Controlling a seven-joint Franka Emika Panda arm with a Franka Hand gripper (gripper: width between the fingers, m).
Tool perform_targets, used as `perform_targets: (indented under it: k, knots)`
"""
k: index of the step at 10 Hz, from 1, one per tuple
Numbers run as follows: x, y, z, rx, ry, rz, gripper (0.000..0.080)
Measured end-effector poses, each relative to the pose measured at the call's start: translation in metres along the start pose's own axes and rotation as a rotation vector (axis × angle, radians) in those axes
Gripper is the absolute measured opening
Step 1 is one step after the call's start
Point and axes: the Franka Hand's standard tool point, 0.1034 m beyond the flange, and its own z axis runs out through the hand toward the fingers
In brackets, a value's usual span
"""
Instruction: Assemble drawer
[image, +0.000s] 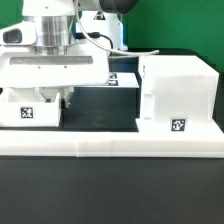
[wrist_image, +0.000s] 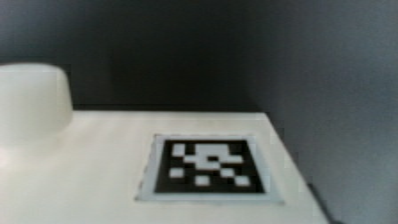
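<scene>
We find the large hollow white plastic shell (image: 178, 95) of the drawer at three o'clock in the exterior view. The smaller flat white plastic box (image: 27, 110) with a square tag lies at nine o'clock, with the gripper (image: 55, 97) at its right end. The gripper is partly open, but we cannot tell whether it grips anything. In our judgement it should close its fingers on the box's right wall and keep the box level.

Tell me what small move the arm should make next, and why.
Probably grip the small flat white plastic box by its right wall, to move it toward the large hollow white shell: the gripper sits at the box, and dark table separates the two.
</scene>
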Motion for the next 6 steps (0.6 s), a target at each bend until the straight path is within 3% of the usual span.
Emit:
perform_targets:
  k: [1, 6]
  knots:
    - [-0.0003, -0.0012, 0.0001, 0.002, -0.001, 0.005, 0.0043]
    - [-0.0007, -0.0013, 0.0001, 0.003, -0.002, 0.012, 0.0043]
